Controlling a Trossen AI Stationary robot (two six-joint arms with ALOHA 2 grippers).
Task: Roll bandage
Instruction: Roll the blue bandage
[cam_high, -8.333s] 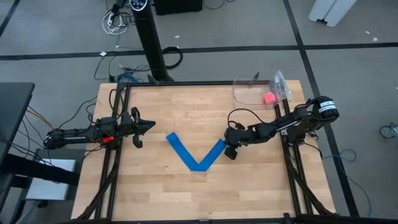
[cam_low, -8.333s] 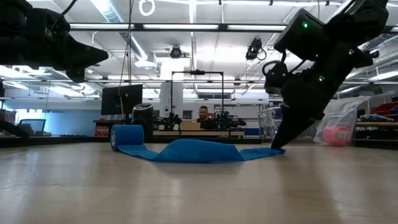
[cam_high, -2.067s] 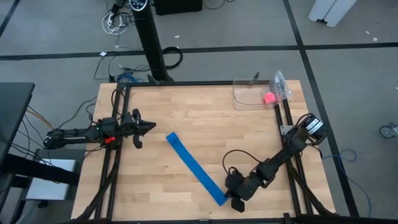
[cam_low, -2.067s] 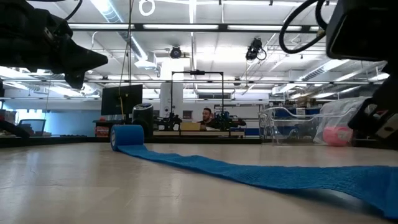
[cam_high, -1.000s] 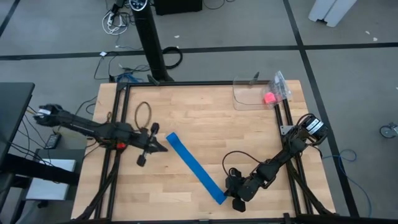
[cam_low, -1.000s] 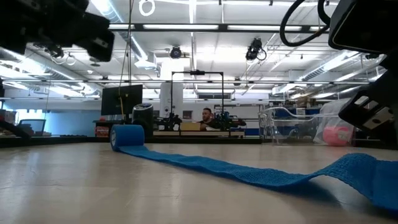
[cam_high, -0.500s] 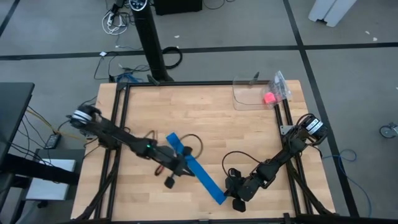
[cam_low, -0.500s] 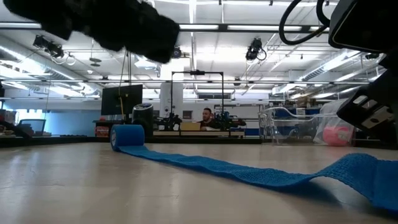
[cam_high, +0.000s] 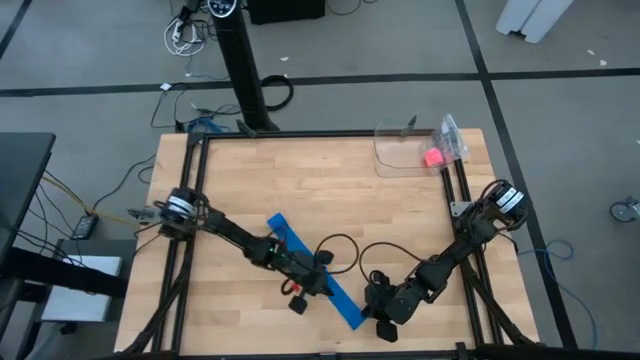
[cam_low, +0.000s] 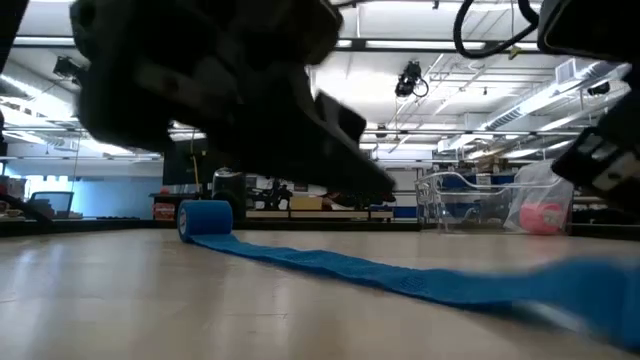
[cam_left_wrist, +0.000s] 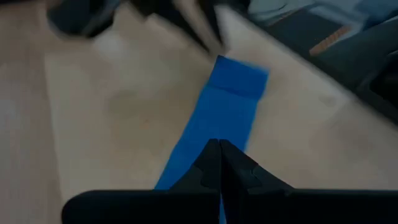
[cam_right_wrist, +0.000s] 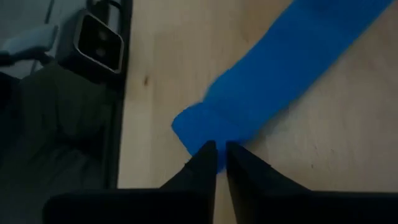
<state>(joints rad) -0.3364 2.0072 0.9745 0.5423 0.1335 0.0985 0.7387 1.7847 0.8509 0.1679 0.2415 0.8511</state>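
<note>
High view: the bandage (cam_high: 312, 270) lies unrolled as a long blue strip running diagonally across the middle of the wooden table (cam_high: 330, 190), from a point left of centre down toward the near edge, right of centre. The left gripper (cam_high: 325, 290), reached far out from the left edge, hangs over the strip's lower half — in the left wrist view its fingers (cam_left_wrist: 219, 163) are pressed together to a point, with the bandage (cam_left_wrist: 217, 118) stretching away directly ahead of them to its far end. Whether the tips touch the cloth cannot be told.

The right gripper (cam_high: 372, 312) sits low near the near edge, at the strip's nearer end. In the right wrist view its fingers (cam_right_wrist: 204, 157) stand only a sliver apart, with the rumpled end of the bandage (cam_right_wrist: 273, 74) bunched right at the tips and partly between them; whether the cloth is pinched there cannot be told for certain.

From the low view the bandage (cam_low: 330, 266) crosses the tabletop flat, its far end curled into a small coil toward the back left, while the left arm's dark bulk looms over it. At the far right corner of the table a clear tray (cam_high: 400, 150) holds a small pink ball (cam_high: 433, 157) — well apart from both grippers.
</note>
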